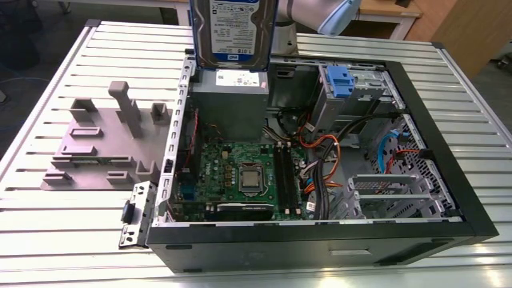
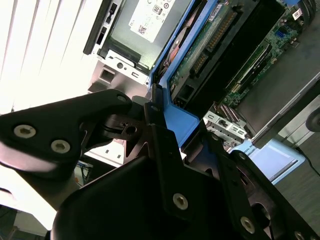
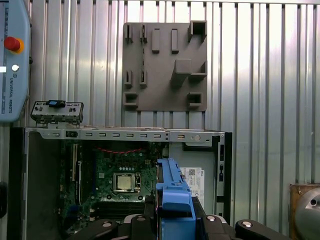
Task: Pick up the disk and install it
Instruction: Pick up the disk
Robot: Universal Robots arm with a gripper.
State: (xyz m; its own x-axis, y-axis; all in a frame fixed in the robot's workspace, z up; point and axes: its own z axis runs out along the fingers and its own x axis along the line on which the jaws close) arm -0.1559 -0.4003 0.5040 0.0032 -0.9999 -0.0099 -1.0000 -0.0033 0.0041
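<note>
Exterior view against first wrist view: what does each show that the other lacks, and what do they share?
Exterior view: the disk face-on with its white-and-blue label, held upright over the case's power supply end; also the drive bay's blue latch and orange cables.
First wrist view: the disk edge-on, its blue carrier clamped in the gripper, plus a pendant with a red button.
Both: the open computer case, its motherboard, the grey fixture plate and the slatted table.

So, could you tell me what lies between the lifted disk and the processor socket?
In the exterior view, the grey power supply sits between the disk and the processor socket.
</note>
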